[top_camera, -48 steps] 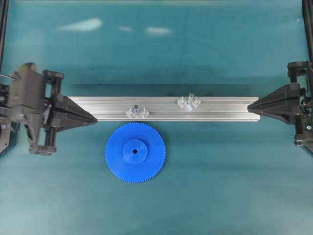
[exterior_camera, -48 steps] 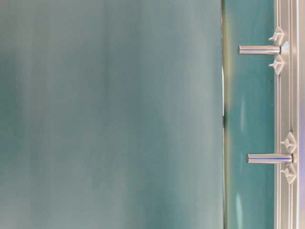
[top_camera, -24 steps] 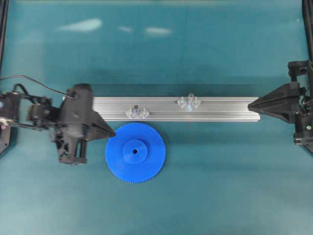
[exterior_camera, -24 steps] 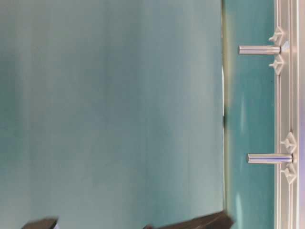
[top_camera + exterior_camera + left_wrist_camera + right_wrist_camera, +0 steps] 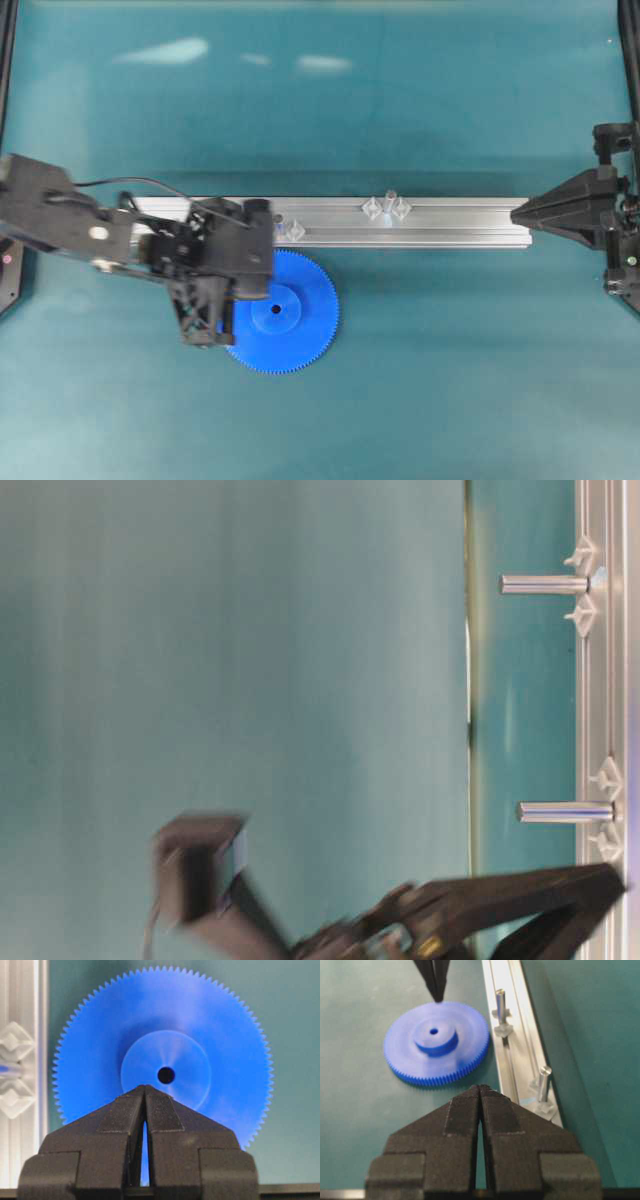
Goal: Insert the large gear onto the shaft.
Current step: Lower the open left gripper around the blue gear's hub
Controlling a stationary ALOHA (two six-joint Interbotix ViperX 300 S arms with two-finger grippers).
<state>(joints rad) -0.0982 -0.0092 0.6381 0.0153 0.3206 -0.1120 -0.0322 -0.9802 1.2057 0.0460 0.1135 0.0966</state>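
Now over the large gear (image 5: 290, 308): left gripper (image 5: 144, 1089), jaws closed, empty, tips near hub. Far right, right gripper (image 5: 516, 213), jaws closed, empty, beside rail (image 5: 450, 222) bearing the shaft (image 5: 390, 199).

A matte teal tabletop (image 5: 430, 400) fills the scene, with pale light reflections (image 5: 165, 50) near its far edge.

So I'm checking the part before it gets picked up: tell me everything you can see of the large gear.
The large gear is a flat, bright blue disc, plastic by its look, with fine teeth all round the rim, a raised round hub and a small dark centre hole. It lies flat, hub up, on the teal table, just in front of the aluminium rail, not on any peg. The shut left gripper points at it near the hub; whether it touches the gear cannot be told.
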